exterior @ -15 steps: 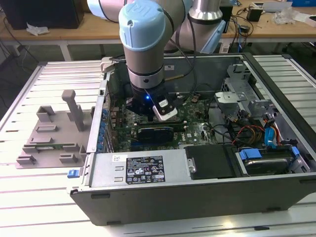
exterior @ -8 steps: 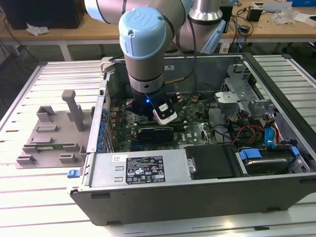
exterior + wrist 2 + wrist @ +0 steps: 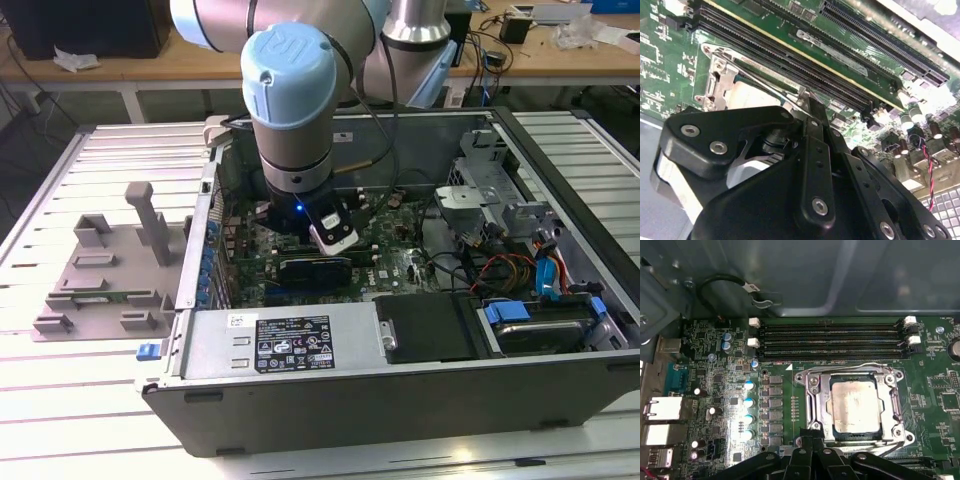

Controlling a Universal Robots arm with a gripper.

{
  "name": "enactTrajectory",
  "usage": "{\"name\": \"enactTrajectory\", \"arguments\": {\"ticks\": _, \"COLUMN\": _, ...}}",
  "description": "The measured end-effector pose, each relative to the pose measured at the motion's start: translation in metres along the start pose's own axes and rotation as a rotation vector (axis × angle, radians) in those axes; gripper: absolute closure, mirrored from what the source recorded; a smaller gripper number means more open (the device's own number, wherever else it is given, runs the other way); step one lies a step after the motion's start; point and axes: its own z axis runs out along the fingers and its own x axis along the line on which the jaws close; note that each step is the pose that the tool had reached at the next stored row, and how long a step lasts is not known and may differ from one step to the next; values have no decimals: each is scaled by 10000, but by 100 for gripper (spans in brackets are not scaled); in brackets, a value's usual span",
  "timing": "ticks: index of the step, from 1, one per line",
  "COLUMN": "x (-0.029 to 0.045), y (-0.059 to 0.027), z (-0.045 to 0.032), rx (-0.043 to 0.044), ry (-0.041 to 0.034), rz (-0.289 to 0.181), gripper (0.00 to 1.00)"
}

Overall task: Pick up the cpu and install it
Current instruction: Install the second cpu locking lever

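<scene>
**Arm reached down into the open case, cpu seated in its socket**

In the exterior view the arm (image 3: 290, 95) stood over the open computer case (image 3: 400, 400), which lay on its side on the slatted desk (image 3: 90, 400). Its wrist pointed almost straight down into the case, above the green motherboard (image 3: 395, 262), with a small blue light lit at the wrist's lower edge. A grey fixture plate (image 3: 105, 275) rested on the desk toward the exterior view's left, well apart from the arm.

In the first wrist view the cpu (image 3: 855, 407) lay flat inside the metal socket frame (image 3: 812, 405), its silvery top smeared with residue, and the frame's window left that top uncovered. The memory slots (image 3: 832, 340) ran alongside the socket, near it.

The gripper (image 3: 812, 445) hung just beside the socket's edge, its black linkages converging toward one narrow point. Nothing was seen between the fingers (image 3: 815, 117), and they were fully clenched. In the second wrist view the fingers' tips sat at the socket frame's rim.
</scene>
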Motion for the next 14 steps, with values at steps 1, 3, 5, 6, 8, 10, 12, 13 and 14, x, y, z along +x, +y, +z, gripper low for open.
{"name": "enactTrajectory", "arguments": {"ticks": 1, "x": 0, "y": 6, "z": -20, "rx": 0, "ry": 1, "rz": 0, "gripper": 89}}
{"name": "enactTrajectory", "arguments": {"ticks": 3, "x": -2, "y": 22, "z": -70, "rx": 1, "ry": 0, "rz": 0, "gripper": 89}}
{"name": "enactTrajectory", "arguments": {"ticks": 5, "x": -5, "y": 48, "z": -148, "rx": 2, "ry": 1, "rz": -1, "gripper": 89}}
{"name": "enactTrajectory", "arguments": {"ticks": 6, "x": -7, "y": 58, "z": -180, "rx": 0, "ry": 1, "rz": -2, "gripper": 89}}
{"name": "enactTrajectory", "arguments": {"ticks": 8, "x": -8, "y": 85, "z": -255, "rx": 2, "ry": 1, "rz": 0, "gripper": 89}}
{"name": "enactTrajectory", "arguments": {"ticks": 10, "x": -11, "y": 109, "z": -321, "rx": 1, "ry": 1, "rz": -1, "gripper": 89}}
{"name": "enactTrajectory", "arguments": {"ticks": 12, "x": -14, "y": 153, "z": -440, "rx": 1, "ry": 1, "rz": 0, "gripper": 89}}
{"name": "enactTrajectory", "arguments": {"ticks": 13, "x": -18, "y": 171, "z": -477, "rx": 1, "ry": 2, "rz": -1, "gripper": 89}}
{"name": "enactTrajectory", "arguments": {"ticks": 14, "x": -34, "y": 175, "z": -481, "rx": 39, "ry": -1, "rz": 3, "gripper": 89}}
